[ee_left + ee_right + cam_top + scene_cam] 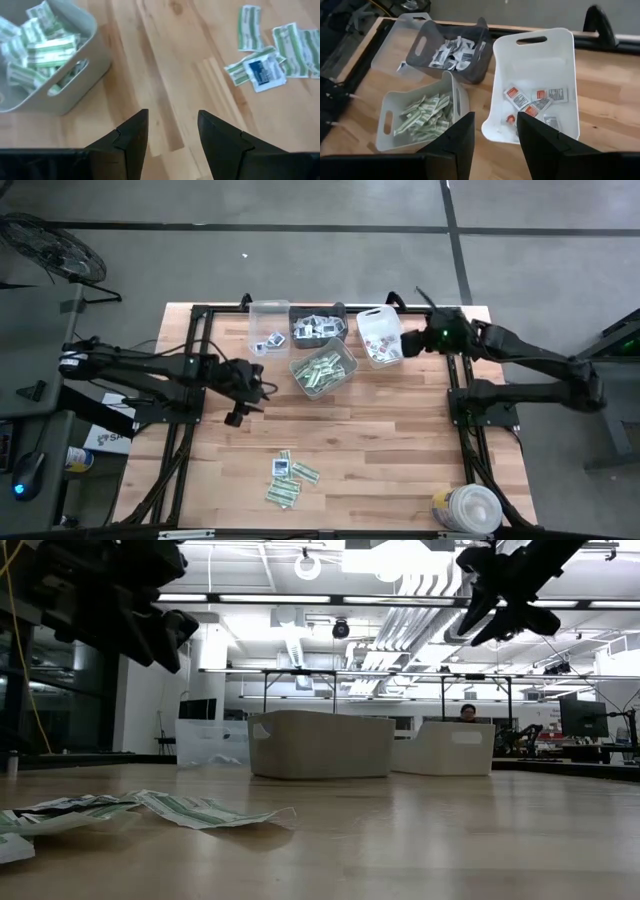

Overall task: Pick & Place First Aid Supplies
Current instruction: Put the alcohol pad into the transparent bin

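Observation:
Several loose first aid supplies (285, 480), green-and-white strips and a white packet with blue print (264, 71), lie flat on the wooden table near its front edge. Behind them, at mid table, a pale bin (323, 370) holds many green strips. My left gripper (172, 117) hovers open between that bin and the loose packets, slanting down, with nothing between its fingers. My right gripper (495, 117) hangs open and empty above the near end of the white bin (535, 75), which holds a few packets with red print (517, 97).
A clear bin (268, 328) and a dark bin (318, 328) with white packets stand at the far edge beside the white bin. A big round white tub (470, 508) sits at the front right corner. Bare wood lies between the bins and the loose packets.

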Controlling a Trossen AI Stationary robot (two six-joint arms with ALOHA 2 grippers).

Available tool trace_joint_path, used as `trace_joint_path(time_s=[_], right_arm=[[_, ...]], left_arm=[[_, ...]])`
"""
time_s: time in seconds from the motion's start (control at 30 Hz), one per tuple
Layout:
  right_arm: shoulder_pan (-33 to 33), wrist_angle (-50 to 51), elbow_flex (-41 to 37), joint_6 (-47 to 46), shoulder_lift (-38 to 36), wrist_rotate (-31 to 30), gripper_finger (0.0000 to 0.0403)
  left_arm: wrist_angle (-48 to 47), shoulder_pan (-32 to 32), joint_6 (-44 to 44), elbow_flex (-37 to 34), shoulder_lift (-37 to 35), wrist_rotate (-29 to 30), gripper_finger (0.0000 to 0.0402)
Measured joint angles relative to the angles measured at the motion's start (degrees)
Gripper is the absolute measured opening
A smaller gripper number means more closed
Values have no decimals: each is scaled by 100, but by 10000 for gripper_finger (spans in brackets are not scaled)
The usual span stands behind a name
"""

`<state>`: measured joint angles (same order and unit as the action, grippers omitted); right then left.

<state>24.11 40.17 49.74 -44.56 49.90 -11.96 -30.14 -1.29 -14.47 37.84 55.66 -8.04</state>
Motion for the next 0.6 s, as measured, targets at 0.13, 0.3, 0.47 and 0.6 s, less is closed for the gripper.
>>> trace_joint_path(time_s=[0.13, 0.3, 0.47, 0.6], right_arm=[[-847, -30, -16, -176, 92, -952, 140], [-1901, -1261, -904, -647, 103, -1805, 140], [-2426, -3434, -2306, -1165, 101, -1916, 140], [-2549, -5145, -3171, -1189, 79, -1953, 140]], left_arm=[[87, -367, 126, -57, 0, 286, 170], [99, -642, 150, -56, 0, 597, 170], [165, -638, 280, -58, 2, 589, 170], [177, -638, 356, -58, 2, 576, 170]])
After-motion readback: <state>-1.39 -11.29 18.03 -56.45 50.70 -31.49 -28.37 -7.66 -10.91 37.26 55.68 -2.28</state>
